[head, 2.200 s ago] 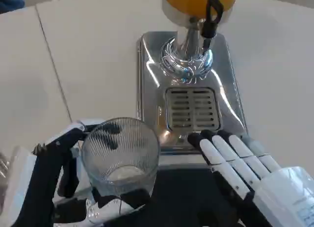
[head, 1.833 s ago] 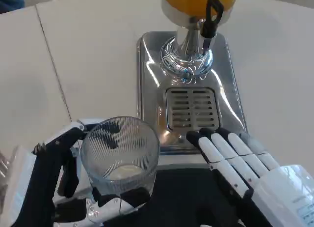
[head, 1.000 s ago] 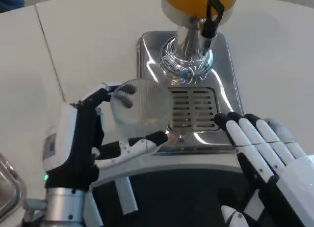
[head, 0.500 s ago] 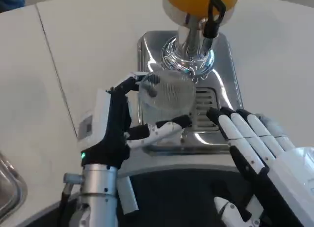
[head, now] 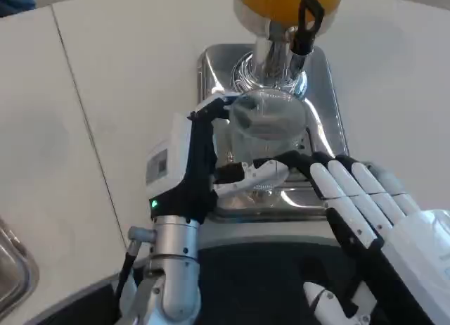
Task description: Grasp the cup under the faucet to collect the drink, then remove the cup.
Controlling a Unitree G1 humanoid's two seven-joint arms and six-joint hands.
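Ribbed clear cup (head: 269, 124) (round), gripped by left hand (head: 204, 167), over chrome tray (head: 325, 121)

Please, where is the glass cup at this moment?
In the head view the glass cup is at centre, held by the left hand over the steel drip tray, just below the black faucet of the orange dispenser.

Clear ribbed cup (head: 271, 128) upright over drip tray (head: 325, 114), below faucet (head: 304, 26)

left hand (head: 200, 167) reaches forward, fingers (head: 261, 174) curled; right hand (head: 373, 219) flat, spread.
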